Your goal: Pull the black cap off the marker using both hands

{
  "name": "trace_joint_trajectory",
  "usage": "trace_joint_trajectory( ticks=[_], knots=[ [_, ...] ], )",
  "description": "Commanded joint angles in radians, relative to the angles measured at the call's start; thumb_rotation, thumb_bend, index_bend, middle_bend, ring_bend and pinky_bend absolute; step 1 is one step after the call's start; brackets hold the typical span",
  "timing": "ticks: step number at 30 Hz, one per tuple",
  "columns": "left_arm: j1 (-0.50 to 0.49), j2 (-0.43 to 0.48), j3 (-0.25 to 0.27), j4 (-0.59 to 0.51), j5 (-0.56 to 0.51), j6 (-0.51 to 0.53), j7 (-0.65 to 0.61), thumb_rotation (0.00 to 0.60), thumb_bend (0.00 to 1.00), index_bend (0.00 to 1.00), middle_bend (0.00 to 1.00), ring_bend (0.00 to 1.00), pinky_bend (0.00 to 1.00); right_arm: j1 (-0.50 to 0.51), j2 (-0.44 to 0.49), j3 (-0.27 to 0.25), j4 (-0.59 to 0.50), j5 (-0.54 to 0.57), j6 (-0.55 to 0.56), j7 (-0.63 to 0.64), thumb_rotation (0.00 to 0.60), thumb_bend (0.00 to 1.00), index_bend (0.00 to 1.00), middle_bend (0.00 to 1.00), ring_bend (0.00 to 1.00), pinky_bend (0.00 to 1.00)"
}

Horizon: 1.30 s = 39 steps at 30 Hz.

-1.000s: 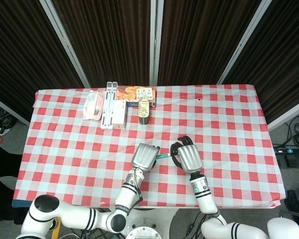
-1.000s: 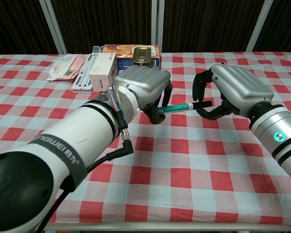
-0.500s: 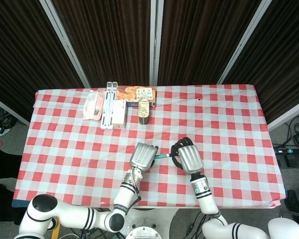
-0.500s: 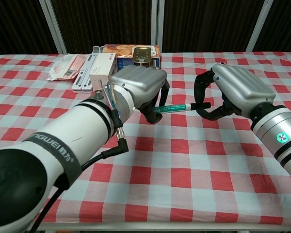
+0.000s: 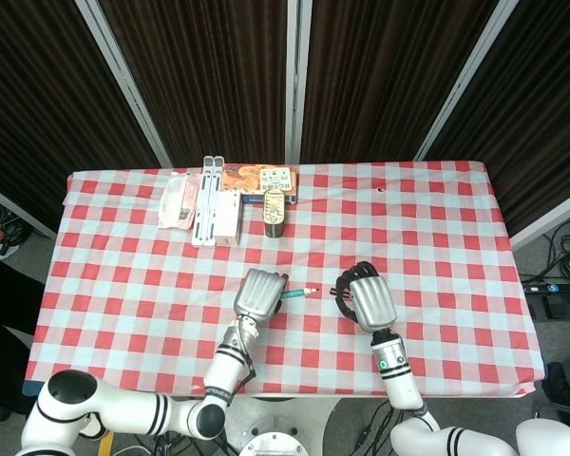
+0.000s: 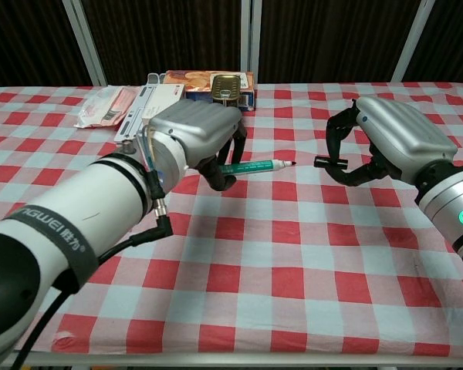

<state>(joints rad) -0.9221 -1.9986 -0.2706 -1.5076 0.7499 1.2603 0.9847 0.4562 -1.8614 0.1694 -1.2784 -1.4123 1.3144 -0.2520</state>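
My left hand (image 6: 197, 135) (image 5: 259, 292) grips the green marker (image 6: 258, 166) (image 5: 299, 293), which sticks out to the right with its bare tip showing. My right hand (image 6: 386, 142) (image 5: 366, 299) pinches the black cap (image 6: 329, 161) between thumb and fingers. A clear gap separates the marker tip from the cap. Both hands hover just above the checkered tablecloth (image 5: 437, 237) near the front middle of the table.
At the back left lie a white box (image 5: 216, 202), a pink packet (image 5: 176, 200), a flat orange box (image 5: 258, 179) and a dark can (image 5: 275, 211). The table's front edge (image 6: 293, 351) runs close below the arms.
The hands have drawn apart: the left moved left with the marker, the right moved right with the cap. The cap has come off and the marker tip is now exposed.
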Motion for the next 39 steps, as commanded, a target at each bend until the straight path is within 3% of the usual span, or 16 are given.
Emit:
trace_joint_trajectory(
  ticks=[1, 14, 16, 19, 23, 30, 33, 37, 39],
  knots=[
    [0.024, 0.019, 0.023, 0.015, 0.01, -0.003, -0.028, 0.6, 0.39, 0.53, 0.56, 0.97, 0.9, -0.007, 0.003, -0.003, 0.011, 0.007, -0.002, 0.008, 0.6, 0.27, 0.68, 0.71, 0.36, 0.25],
    [0.078, 0.02, 0.098, 0.181, 0.104, -0.078, -0.163, 0.6, 0.38, 0.53, 0.56, 0.96, 0.9, -0.013, -0.029, 0.002, 0.123, 0.054, -0.048, 0.057, 0.6, 0.25, 0.67, 0.68, 0.35, 0.25],
    [0.081, 0.019, 0.1, 0.191, 0.112, -0.091, -0.175, 0.6, 0.34, 0.52, 0.55, 0.96, 0.9, -0.012, -0.026, -0.002, 0.122, 0.063, -0.068, 0.059, 0.6, 0.2, 0.6, 0.63, 0.33, 0.23],
    [0.087, 0.023, 0.099, 0.195, 0.135, -0.098, -0.199, 0.6, 0.26, 0.47, 0.51, 0.95, 0.89, -0.009, -0.009, -0.006, 0.101, 0.073, -0.099, 0.069, 0.6, 0.06, 0.44, 0.48, 0.22, 0.15],
    [0.095, 0.033, 0.094, 0.193, 0.159, -0.101, -0.218, 0.6, 0.21, 0.38, 0.47, 0.95, 0.89, -0.011, 0.012, -0.002, 0.072, 0.083, -0.112, 0.077, 0.6, 0.02, 0.32, 0.3, 0.08, 0.08],
    [0.133, 0.071, 0.076, 0.14, 0.232, -0.018, -0.265, 0.6, 0.19, 0.36, 0.44, 0.92, 0.87, -0.038, 0.055, -0.008, 0.01, 0.057, -0.052, 0.077, 0.6, 0.03, 0.29, 0.26, 0.06, 0.08],
    [0.178, 0.103, 0.083, 0.1, 0.3, 0.079, -0.294, 0.6, 0.16, 0.36, 0.43, 0.84, 0.83, -0.072, 0.093, -0.03, -0.028, 0.019, 0.015, 0.074, 0.6, 0.02, 0.29, 0.25, 0.06, 0.08],
    [0.266, 0.202, 0.143, -0.006, 0.375, 0.177, -0.335, 0.6, 0.12, 0.35, 0.37, 0.57, 0.65, -0.141, 0.177, -0.082, -0.084, -0.023, 0.102, 0.053, 0.6, 0.02, 0.27, 0.25, 0.04, 0.07],
    [0.318, 0.271, 0.19, -0.073, 0.405, 0.215, -0.342, 0.6, 0.1, 0.32, 0.31, 0.4, 0.5, -0.189, 0.234, -0.109, -0.123, -0.018, 0.138, 0.041, 0.6, 0.02, 0.24, 0.24, 0.01, 0.05]
  ],
)
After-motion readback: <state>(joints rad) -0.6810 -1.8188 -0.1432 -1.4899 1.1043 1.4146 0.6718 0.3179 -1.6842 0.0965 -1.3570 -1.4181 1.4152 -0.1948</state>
